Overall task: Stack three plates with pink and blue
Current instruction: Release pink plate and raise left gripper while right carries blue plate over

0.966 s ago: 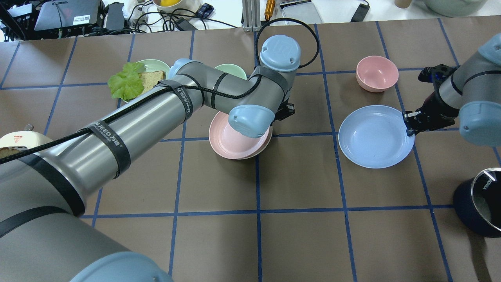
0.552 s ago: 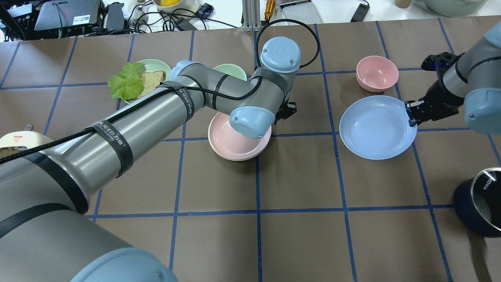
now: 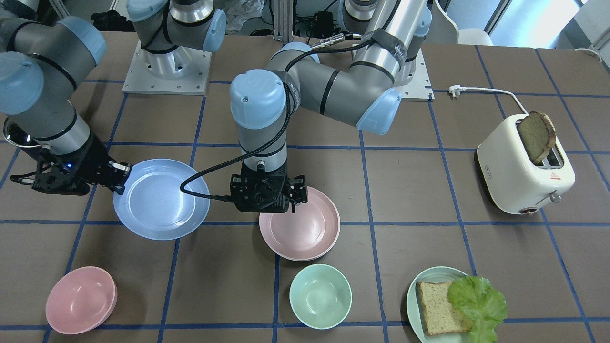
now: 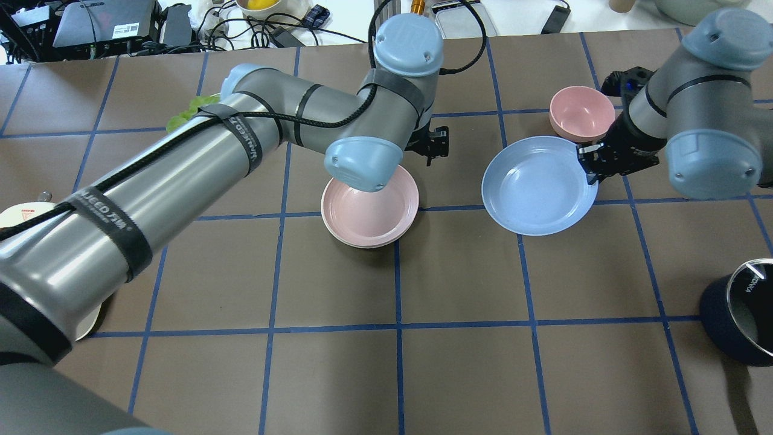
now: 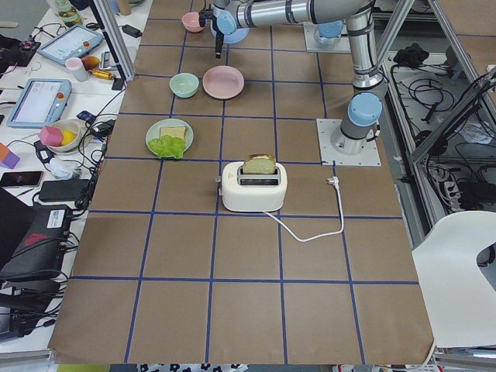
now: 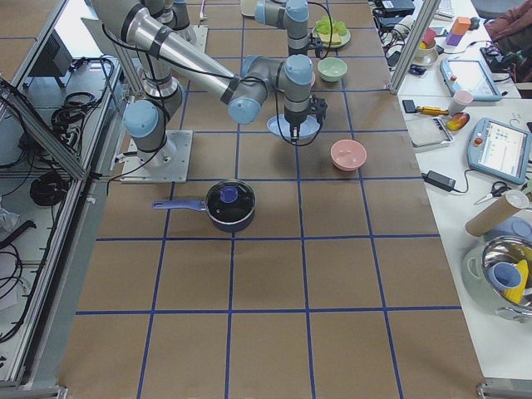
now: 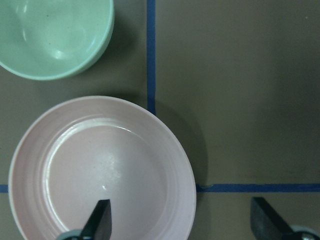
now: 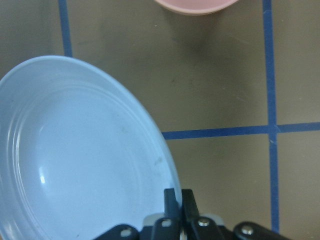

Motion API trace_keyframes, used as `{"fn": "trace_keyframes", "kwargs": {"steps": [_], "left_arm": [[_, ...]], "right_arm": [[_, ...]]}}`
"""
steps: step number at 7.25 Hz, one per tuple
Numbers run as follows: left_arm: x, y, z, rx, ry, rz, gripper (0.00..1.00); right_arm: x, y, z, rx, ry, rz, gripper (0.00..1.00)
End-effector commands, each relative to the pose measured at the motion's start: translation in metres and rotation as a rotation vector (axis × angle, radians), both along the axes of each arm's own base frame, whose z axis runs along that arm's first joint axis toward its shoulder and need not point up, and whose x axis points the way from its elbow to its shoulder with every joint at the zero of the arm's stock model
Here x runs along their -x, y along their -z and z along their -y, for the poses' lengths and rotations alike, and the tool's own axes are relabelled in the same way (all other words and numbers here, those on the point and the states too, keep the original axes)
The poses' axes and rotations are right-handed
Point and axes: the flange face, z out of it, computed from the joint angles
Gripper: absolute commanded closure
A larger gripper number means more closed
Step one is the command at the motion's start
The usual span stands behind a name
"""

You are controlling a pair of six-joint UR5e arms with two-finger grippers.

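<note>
The pink plate [image 4: 369, 211] lies flat on the table, also in the front view [image 3: 300, 228] and the left wrist view [image 7: 100, 170]. A paler rim shows under its near edge; I cannot tell the cream-white plate apart. My left gripper [image 4: 433, 147] is open and empty above the pink plate's far right edge [image 7: 182, 227]. My right gripper [image 4: 590, 164] is shut on the rim of the blue plate [image 4: 534, 184] and holds it off the table, right of the pink plate. The grip shows in the right wrist view [image 8: 178, 200] and the front view [image 3: 121, 178].
A pink bowl [image 4: 581, 112] stands just beyond the blue plate. A mint bowl [image 3: 320, 295] sits beyond the pink plate. A green plate with bread and lettuce [image 3: 452, 305], a toaster [image 3: 524, 171] and a dark blue pot [image 4: 740, 320] stand farther out.
My right gripper has carried the blue plate left, toward the pink plate. My left gripper has let go of the pink plate and drawn back; the plate now lies flat.
</note>
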Motion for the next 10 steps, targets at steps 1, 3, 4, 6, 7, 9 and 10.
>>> {"fn": "trace_keyframes", "kwargs": {"steps": [1,3,4,6,7,9,10], "left_arm": [[-0.069,-0.056,0.000,-0.071,0.046,-0.004,0.00],[-0.137,-0.110,-0.013,-0.117,0.013,-0.032,0.00],[-0.159,-0.143,-0.032,-0.123,0.034,-0.044,0.00],[-0.188,-0.187,-0.065,-0.119,0.001,-0.060,0.00],[-0.216,-0.189,-0.056,-0.112,-0.055,-0.056,0.00],[-0.227,-0.189,-0.053,-0.112,-0.083,-0.064,0.00],[-0.228,-0.191,-0.054,-0.110,-0.083,-0.058,0.00]], "right_arm": [[-0.052,0.002,-0.004,-0.007,0.009,0.007,1.00],[-0.095,-0.002,-0.011,-0.002,0.057,0.011,1.00],[-0.137,-0.002,-0.011,0.063,0.064,0.020,1.00],[-0.223,0.032,-0.021,0.086,0.087,0.040,1.00],[-0.251,0.039,-0.030,0.081,0.056,0.035,1.00],[-0.264,0.044,-0.032,0.071,0.081,0.043,1.00],[-0.266,0.053,-0.023,0.074,0.067,0.045,1.00]]}}
